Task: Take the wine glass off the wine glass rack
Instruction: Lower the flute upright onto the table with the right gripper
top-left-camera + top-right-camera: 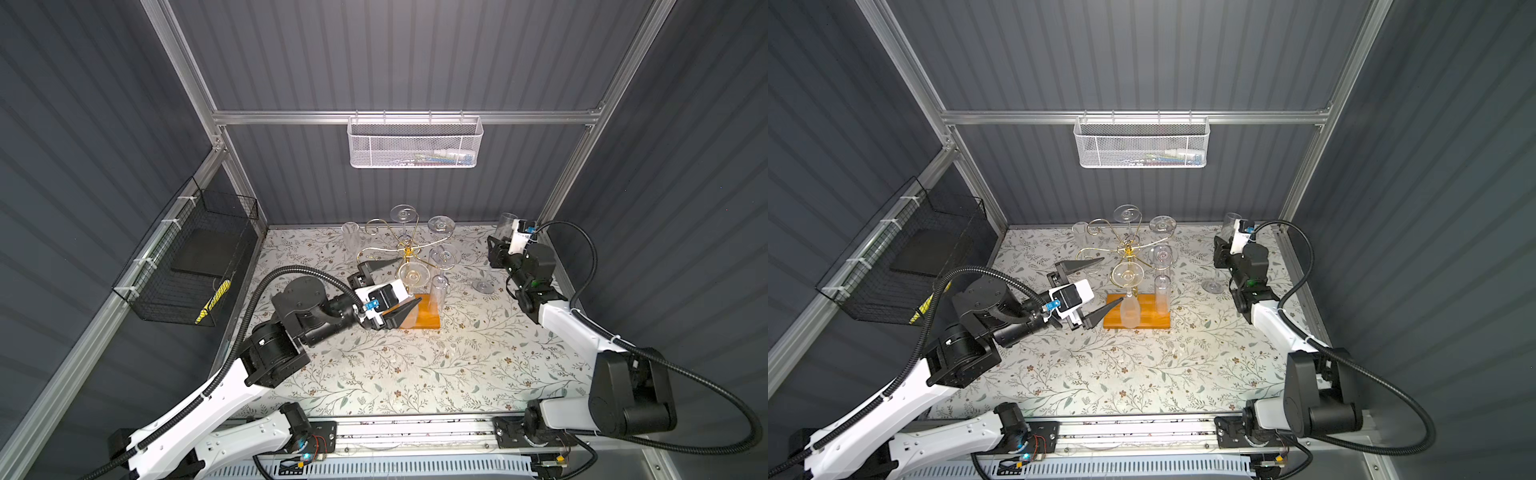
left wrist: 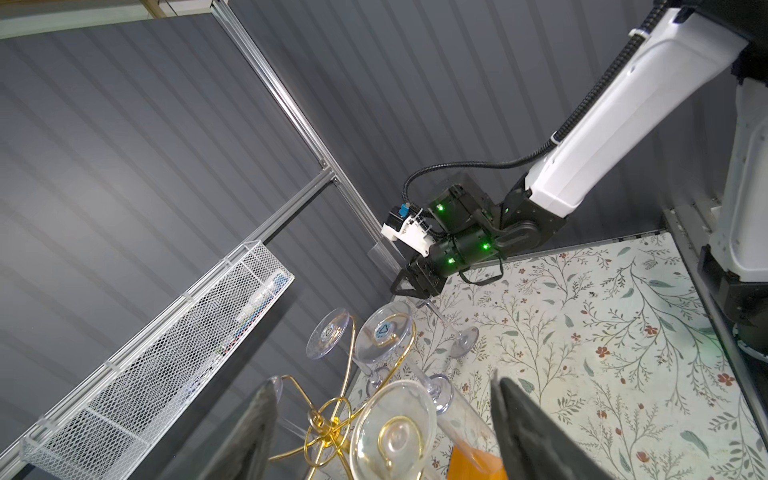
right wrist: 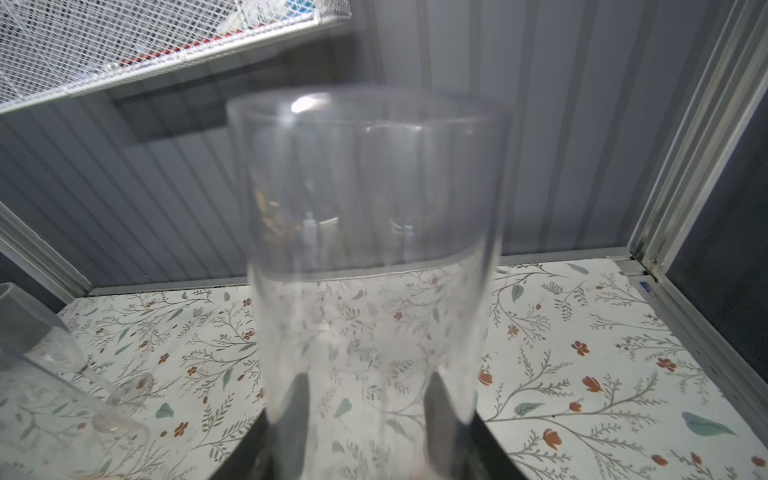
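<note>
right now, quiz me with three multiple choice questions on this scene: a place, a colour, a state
1. Where is the white mesh basket? A on the table; B hanging from the back rail; C on the floor.
2. What colour is the wooden base of the wine glass rack? A blue; B white; C orange-brown.
3. The right claw is: A closed on a clear glass; B open and empty; C out of view.
Answers: B, it hooks over the rail; C, plain in both top views; A, the right wrist view shows it gripped.
</note>
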Controlling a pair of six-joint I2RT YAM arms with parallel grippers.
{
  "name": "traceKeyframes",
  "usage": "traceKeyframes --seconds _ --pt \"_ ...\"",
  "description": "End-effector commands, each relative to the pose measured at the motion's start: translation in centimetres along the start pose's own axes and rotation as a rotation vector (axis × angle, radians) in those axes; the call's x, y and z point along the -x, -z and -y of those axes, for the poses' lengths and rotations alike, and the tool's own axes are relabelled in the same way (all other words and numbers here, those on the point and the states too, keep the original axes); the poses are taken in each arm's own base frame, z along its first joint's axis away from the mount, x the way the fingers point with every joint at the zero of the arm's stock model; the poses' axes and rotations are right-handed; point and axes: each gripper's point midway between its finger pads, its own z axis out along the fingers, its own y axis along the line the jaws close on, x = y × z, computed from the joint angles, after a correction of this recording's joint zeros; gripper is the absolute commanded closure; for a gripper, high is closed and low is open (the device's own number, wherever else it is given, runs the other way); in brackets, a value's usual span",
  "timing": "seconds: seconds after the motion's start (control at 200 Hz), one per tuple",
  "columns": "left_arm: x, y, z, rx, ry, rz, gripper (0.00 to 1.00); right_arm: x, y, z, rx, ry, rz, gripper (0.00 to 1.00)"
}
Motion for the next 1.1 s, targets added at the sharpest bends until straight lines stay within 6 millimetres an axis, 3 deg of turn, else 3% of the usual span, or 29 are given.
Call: traceKeyframes --seconds 0.0,0.475,0.76,1.096 --pt "-0.6 -0.5 -0.3 0.025 0.024 -0.021 0.17 2.8 -0.9 -0.6 0.014 0.065 0.166 0.61" --pt "-1.9 -2.8 -0.5 0.027 0.014 -0.082 0.17 -1.7 -5.4 -0.2 -0.031 0.170 0.272 0.61" --pt "-2.4 -3.4 -0.5 0.029 0.004 -0.102 0.16 -3.8 -6.5 0.7 -0.063 0.167 0.285 0.60" --pt "-3.0 -3.5 -0.3 0.023 0.002 -0.124 0.16 -4.9 -7.4 1.0 -0.072 0.150 0.289 0.59"
